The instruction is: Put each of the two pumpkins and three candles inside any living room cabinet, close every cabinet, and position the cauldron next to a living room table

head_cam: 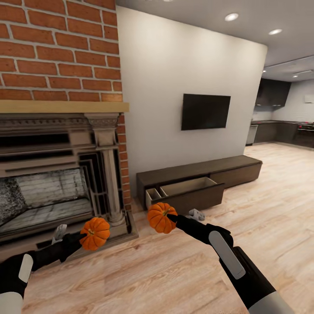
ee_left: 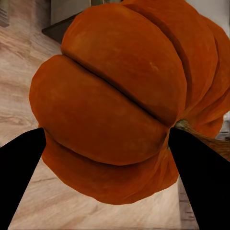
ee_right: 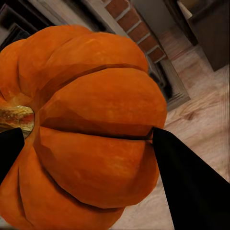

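Two pumpkins, left [head_cam: 94,233] and right [head_cam: 161,217], each clenched in a claw, over pale wood floor [head_cam: 174,270] beside brick fireplace [head_cam: 56,131]

no readable text, label, brand or number shows on anything

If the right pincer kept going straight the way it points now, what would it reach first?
Probably the fireplace base. The right pincer, shut on a pumpkin, points left and slightly away, toward the brick column rather than the cabinet's open drawer. Bare floor lies between; depth is uncertain.
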